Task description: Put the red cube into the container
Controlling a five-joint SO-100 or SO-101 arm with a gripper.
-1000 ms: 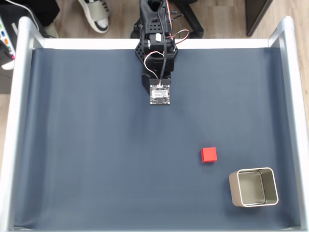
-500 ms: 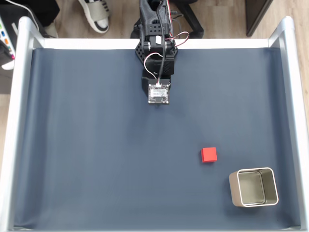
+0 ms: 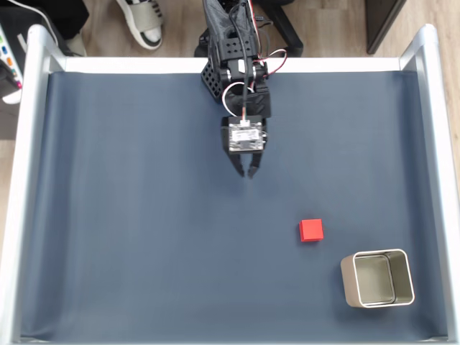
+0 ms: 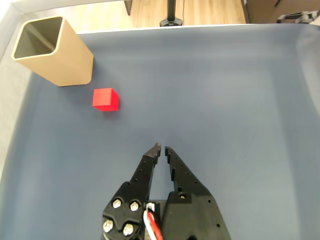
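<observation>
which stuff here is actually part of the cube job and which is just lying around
Part of the job:
- red cube, on the mat, apart from the container
- container, upright, nothing in it
- gripper, nearly shut, holding nothing

Just lying about:
- dark blue mat
- sandal on the floor beyond the table

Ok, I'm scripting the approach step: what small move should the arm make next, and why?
Probably swing the black two-finger gripper toward the small bright red cube and open it. The wrist view shows its fingertips nearly closed, holding nothing, with the cube ahead and to the left on the dark blue mat, apart from the beige square metal container.
</observation>
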